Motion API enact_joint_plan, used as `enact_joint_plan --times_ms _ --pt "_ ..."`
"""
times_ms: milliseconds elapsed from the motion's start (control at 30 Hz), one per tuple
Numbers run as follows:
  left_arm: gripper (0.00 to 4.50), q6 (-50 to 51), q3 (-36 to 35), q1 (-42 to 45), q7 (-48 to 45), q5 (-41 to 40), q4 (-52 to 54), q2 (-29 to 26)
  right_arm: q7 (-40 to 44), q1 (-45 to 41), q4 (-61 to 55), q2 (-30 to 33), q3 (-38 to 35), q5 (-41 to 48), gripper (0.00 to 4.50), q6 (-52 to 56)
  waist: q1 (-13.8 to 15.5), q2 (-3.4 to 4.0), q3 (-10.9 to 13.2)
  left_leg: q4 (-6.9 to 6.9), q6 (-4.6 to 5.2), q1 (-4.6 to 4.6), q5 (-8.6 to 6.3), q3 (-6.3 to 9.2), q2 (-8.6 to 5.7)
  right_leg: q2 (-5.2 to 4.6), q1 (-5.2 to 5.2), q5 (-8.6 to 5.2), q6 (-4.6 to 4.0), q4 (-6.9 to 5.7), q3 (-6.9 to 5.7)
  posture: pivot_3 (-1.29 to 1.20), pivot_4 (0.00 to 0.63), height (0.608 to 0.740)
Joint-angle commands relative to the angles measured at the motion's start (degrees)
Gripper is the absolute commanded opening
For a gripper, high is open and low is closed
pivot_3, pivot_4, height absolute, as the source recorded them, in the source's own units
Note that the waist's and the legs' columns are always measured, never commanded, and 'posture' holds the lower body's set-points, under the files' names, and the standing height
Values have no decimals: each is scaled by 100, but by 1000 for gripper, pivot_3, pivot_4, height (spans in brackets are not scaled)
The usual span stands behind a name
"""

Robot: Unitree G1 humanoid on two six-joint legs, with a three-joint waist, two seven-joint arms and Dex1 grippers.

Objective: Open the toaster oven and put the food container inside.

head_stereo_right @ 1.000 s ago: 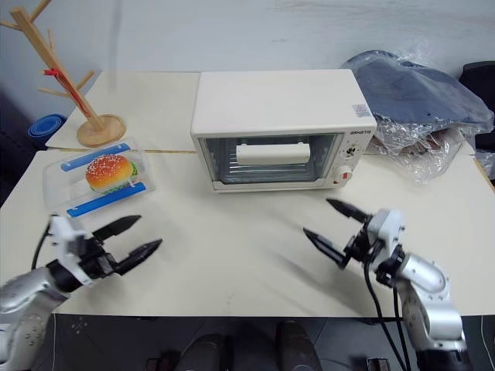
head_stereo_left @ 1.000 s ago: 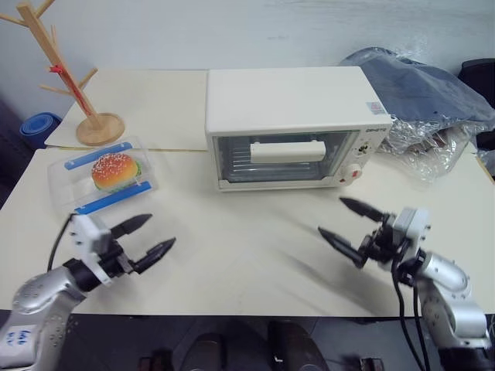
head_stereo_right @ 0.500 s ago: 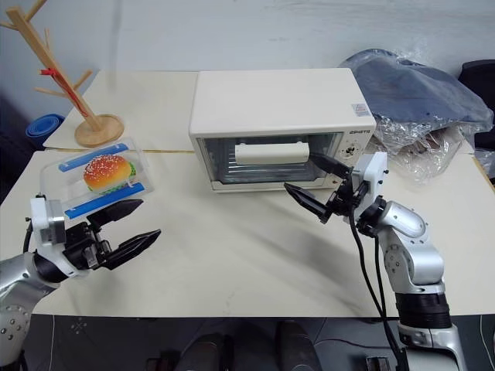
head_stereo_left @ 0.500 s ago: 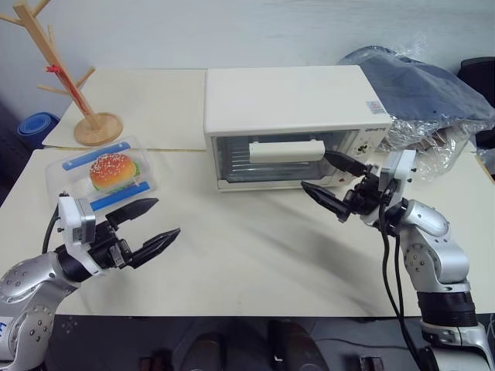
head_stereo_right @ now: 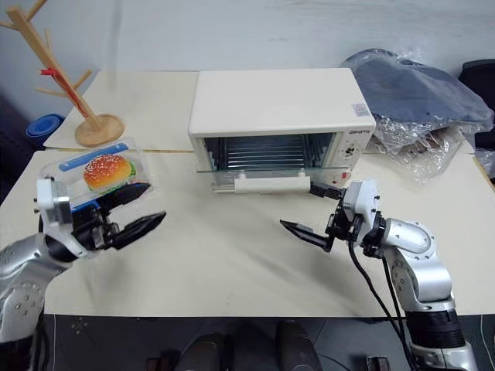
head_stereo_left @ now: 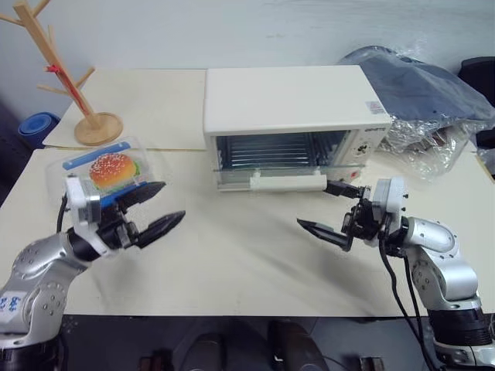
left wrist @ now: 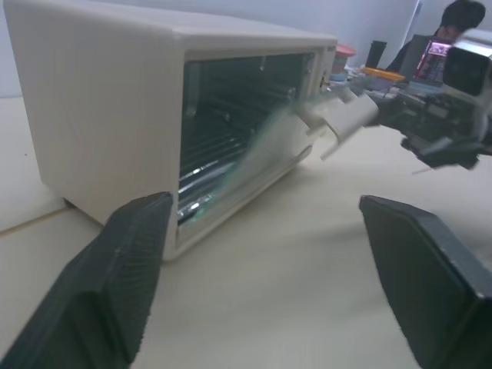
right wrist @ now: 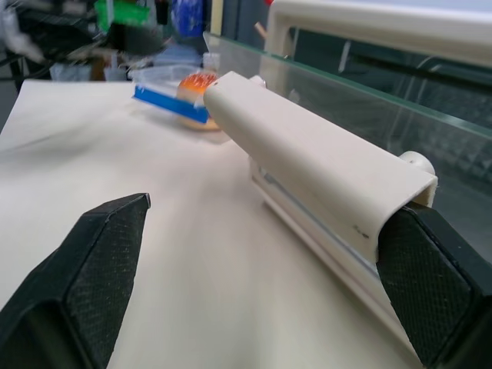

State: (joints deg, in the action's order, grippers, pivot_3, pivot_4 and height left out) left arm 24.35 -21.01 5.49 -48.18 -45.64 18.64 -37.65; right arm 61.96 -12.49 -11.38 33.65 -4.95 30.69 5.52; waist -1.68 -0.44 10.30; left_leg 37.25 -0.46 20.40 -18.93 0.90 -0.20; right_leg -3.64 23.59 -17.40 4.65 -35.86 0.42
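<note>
The right gripper [head_stereo_left: 334,209] has its two black fingers spread wide and it holds nothing. One finger [head_stereo_left: 344,188] sits right by the end of the white bar handle [head_stereo_left: 286,182], close enough that it may be touching. The other finger [head_stereo_left: 319,231] hangs lower, over the bare table [head_stereo_left: 247,263]. The handle belongs to the glass door [right wrist: 361,92] of the toaster oven [head_stereo_left: 294,116]. The door is swung well down toward the table, and the wire rack [head_stereo_left: 278,147] inside can be seen.

The step now looks like finishing the door. To do it well, I think the right gripper should press the handle gently down until the door lies flat and stays put. Then it should slide away to the side so the opening is free. A hard push could shove the whole oven back.

The left gripper [head_stereo_left: 155,209] is also spread wide and holds nothing. It hovers just in front of the food container [head_stereo_left: 97,174], with its upper finger near the blue clip strip on the near edge. The container sits on the table to the left of the oven and well apart from it. The toy burger [head_stereo_left: 112,168] shows through its clear lid. The left gripper looks ready to take the box by its sides once the door is fully open
</note>
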Motion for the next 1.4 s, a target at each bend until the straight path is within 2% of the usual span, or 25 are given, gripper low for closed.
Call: enact_joint_plan --times_ms 33,167,333,367,500,633,867,1000,1200,1267,1333,1400 --pt "3102 -3 523 902 34 396 -550 -14 150 60 -383 97 19 -58 4500 -252 26 -1 1 3 -3 0 2 2 -1 1 0 0 0 0 -3 0 150 740" --pt "1812 -199 977 1656 44 870 -1079 154 116 109 -423 86 29 -127 4500 -291 7 -1 1 10 -7 0 4 1 -4 3 -1 1 2 -8 -2 0 150 740" --pt "179 -464 1658 2478 -144 1324 -1619 665 9 227 -493 75 2 -252 4500 -352 21 -4 2 11 -39 13 23 -2 2 12 7 2 4 -10 -1 0 150 740" --pt "11 -483 1809 2546 -193 1410 -1660 750 -7 282 -513 80 -18 -275 4500 -374 20 -4 2 12 -41 13 24 -3 0 12 7 2 5 -11 -1 0 150 740" --pt "11 -544 2130 2460 -536 1556 -1578 818 -89 692 -571 109 -219 -335 4500 -523 22 -4 2 11 -40 16 24 -7 1 13 6 4 8 -11 2 0 150 740" --pt "11 -719 2435 2221 -828 1879 -1515 708 -127 1589 -479 143 -744 -375 4500 -917 56 -4 2 13 -40 16 24 -6 0 12 5 4 8 -10 1 0 150 740" --pt "11 -824 2693 1874 -255 2594 -1597 895 -67 2992 -199 76 -1813 -206 4500 -1431 175 -5 3 39 1 -9 4 -6 -3 9 -28 6 12 -7 7 0 150 740" --pt "11 -874 2837 1556 2 2855 -1447 1064 -270 3028 -250 5 -2085 -43 4500 -1514 144 -5 3 36 4 -18 1 -6 -1 9 -35 6 13 -9 9 0 150 740" --pt "11 -864 2855 1134 227 3049 -1224 1077 -441 2637 -397 87 -1912 69 4500 -1309 167 1 -1 35 -1 -17 4 -6 -1 8 -29 6 12 -12 10 0 150 740" --pt "395 -817 2561 909 399 2927 -986 1053 -272 2387 -600 150 -1726 486 4500 -984 167 1 -1 35 -1 -16 4 -3 -1 8 -30 6 12 -10 9 0 150 740" --pt "868 51 1540 439 1025 2294 -411 1036 49 2111 -712 208 -1402 743 4500 -767 108 1 0 34 -1 -15 4 -4 0 8 -27 6 12 -10 11 0 150 740" --pt "1490 220 534 -146 1134 1725 86 909 230 1896 -650 129 -1160 780 4500 -751 33 -3 1 29 -2 -13 3 -3 11 13 -21 5 11 -13 12 0 150 740"
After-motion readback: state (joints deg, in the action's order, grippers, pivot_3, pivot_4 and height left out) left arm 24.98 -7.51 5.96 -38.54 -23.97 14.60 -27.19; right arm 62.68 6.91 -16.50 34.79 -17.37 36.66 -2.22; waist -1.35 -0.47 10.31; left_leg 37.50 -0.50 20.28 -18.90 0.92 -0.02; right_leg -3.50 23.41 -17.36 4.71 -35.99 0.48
